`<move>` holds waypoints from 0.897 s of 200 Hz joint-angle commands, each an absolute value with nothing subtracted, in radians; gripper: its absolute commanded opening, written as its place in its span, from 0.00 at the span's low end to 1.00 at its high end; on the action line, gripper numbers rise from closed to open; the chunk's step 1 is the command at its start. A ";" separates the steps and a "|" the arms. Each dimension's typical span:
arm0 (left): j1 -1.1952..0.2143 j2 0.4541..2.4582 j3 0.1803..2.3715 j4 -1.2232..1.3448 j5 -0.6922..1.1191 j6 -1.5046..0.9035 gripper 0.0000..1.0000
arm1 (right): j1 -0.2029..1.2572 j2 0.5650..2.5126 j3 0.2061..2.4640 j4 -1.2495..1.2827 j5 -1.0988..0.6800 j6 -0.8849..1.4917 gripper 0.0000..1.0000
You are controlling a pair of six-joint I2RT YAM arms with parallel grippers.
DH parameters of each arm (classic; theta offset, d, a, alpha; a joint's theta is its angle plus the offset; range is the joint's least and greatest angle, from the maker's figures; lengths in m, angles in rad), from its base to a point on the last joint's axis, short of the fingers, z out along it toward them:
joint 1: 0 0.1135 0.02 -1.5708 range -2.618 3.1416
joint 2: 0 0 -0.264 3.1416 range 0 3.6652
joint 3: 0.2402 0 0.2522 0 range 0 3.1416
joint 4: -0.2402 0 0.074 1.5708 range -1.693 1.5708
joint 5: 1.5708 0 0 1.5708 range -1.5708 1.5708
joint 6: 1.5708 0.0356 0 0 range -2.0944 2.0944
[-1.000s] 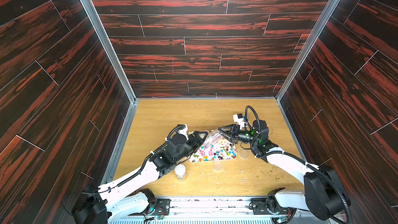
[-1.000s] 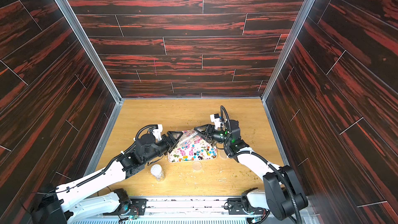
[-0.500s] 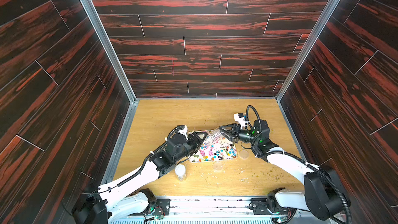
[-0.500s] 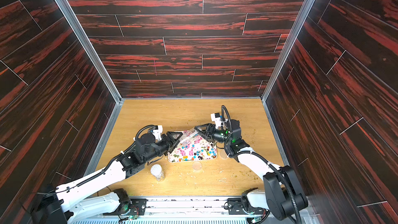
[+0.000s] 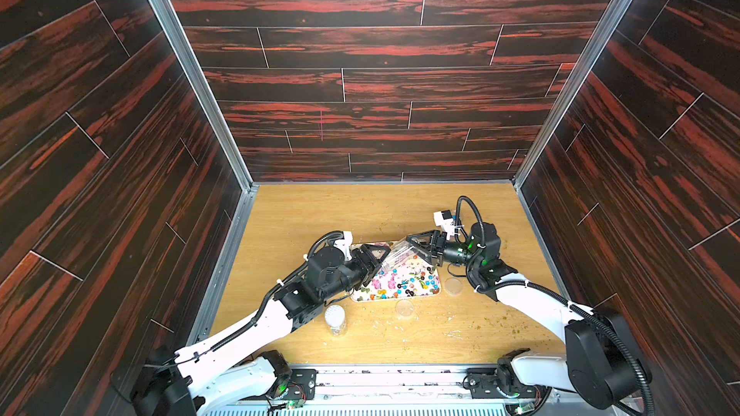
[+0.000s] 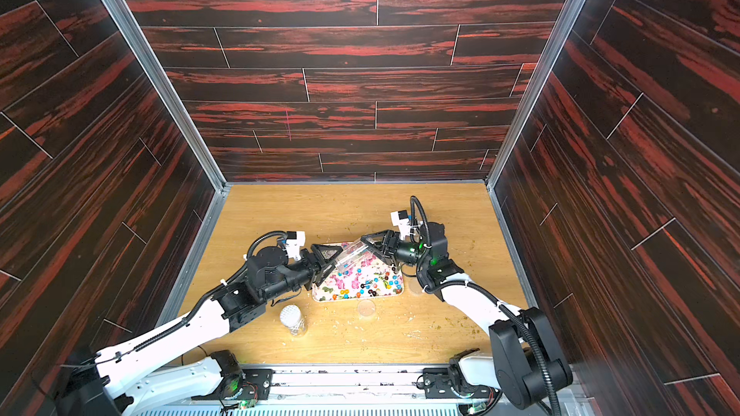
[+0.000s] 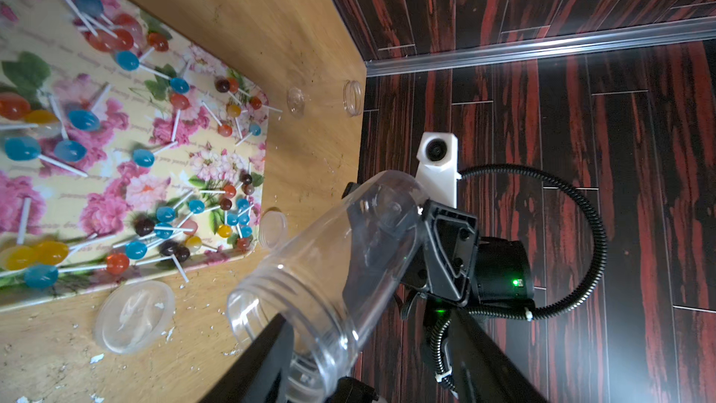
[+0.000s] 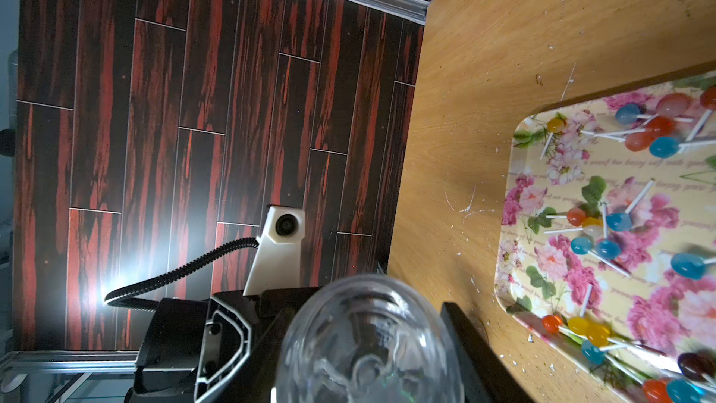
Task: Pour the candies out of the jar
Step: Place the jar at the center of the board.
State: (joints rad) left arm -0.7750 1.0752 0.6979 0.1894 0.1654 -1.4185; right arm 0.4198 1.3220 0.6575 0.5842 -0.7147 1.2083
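spare jar (image 5: 334,318): upright on the desk (image 5: 304,214), near the front edge, beside the left arm; white top; no part in this pour.
left gripper (image 5: 378,260): fingers apart at the mouth of the clear jar (image 7: 341,265); one finger was by the rim, the other clear of the wall; no clamp seen.
jar: tilted, mouth lower than base and over the floral tray (image 7: 69,193) in both top views; looked empty.
candies (image 7: 165,214): ball lollipops on white sticks, blue, orange, red and dark, spread across the tray.
right gripper (image 5: 416,250): fingers clamped on the jar's closed end.
loose lids (image 7: 133,315): flat on the desk, just beside the tray.
step, judged: pour about done. Mouth belonged over the tray, base high; a slight shake would free any lodged stick; left fingers best held clear of the mouth.
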 commanded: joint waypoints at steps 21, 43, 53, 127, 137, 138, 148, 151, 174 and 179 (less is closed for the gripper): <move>-0.778 1.122 0.735 0.287 0.211 -1.462 0.61 | 0.422 1.295 0.657 0.597 -0.720 1.207 0.46; -0.779 1.124 0.724 0.324 0.185 -1.480 0.50 | 0.422 1.291 0.647 0.597 -0.717 1.207 0.47; -0.778 1.121 0.719 0.334 0.168 -1.487 0.44 | 0.423 1.287 0.643 0.595 -0.713 1.207 0.47; -0.789 1.128 0.726 0.343 0.113 -1.484 0.13 | 0.422 1.285 0.634 0.605 -0.706 1.221 0.61; -0.791 1.125 0.725 0.339 0.098 -1.485 0.10 | 0.422 1.281 0.632 0.600 -0.703 1.222 0.68; -0.791 1.124 0.725 0.339 0.097 -1.485 0.09 | 0.422 1.281 0.632 0.600 -0.703 1.222 0.68; -0.792 1.117 0.726 0.326 0.084 -1.481 0.07 | 0.422 1.276 0.630 0.587 -0.700 1.216 0.73; -0.790 1.113 0.727 0.319 0.078 -1.476 0.07 | 0.422 1.273 0.630 0.582 -0.698 1.213 0.74; -0.792 1.066 0.759 0.182 0.021 -1.412 0.05 | 0.405 1.236 0.639 0.495 -0.685 1.174 0.99; -0.791 1.054 0.773 0.140 0.007 -1.392 0.05 | 0.399 1.226 0.640 0.469 -0.681 1.163 0.99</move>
State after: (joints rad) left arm -0.7959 1.1156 0.7273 0.3080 0.1024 -1.4635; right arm 0.4187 1.3048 0.6342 0.5320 -0.6960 1.2224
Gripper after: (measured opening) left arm 0.079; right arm 0.921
